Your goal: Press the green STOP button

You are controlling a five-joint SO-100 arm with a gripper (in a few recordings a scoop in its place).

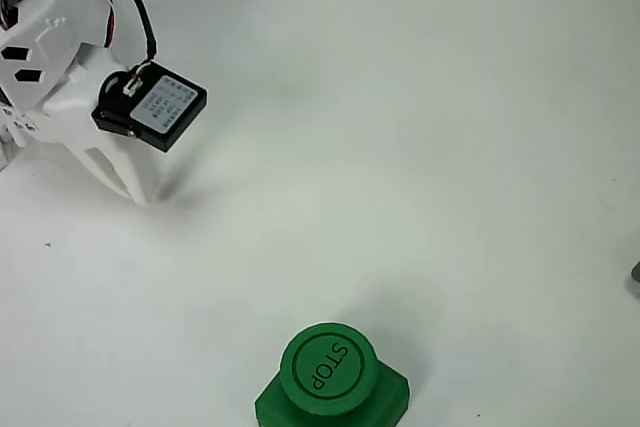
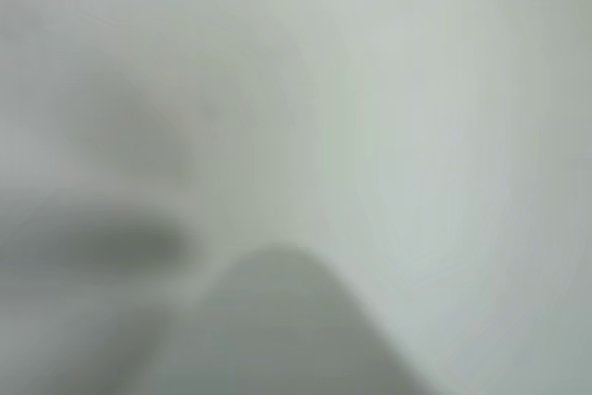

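The green STOP button [image 1: 328, 369] sits at the bottom middle of the fixed view: a round dark-green cap with "STOP" on top, on a squat green base [image 1: 392, 402]. My white gripper [image 1: 141, 191] is at the upper left, far from the button. Its fingers taper together into one wedge whose tip touches or nearly touches the table, with nothing between them. A black servo block [image 1: 152, 107] with a label sits on its side. The wrist view is badly blurred; a pale rounded finger [image 2: 277, 321] shows low in it against the white table.
The white table [image 1: 420, 147] stretches bare between the gripper and the button. A small dark object [image 1: 636, 277] pokes in at the right edge. Black and red cables [image 1: 135, 7] run along the arm.
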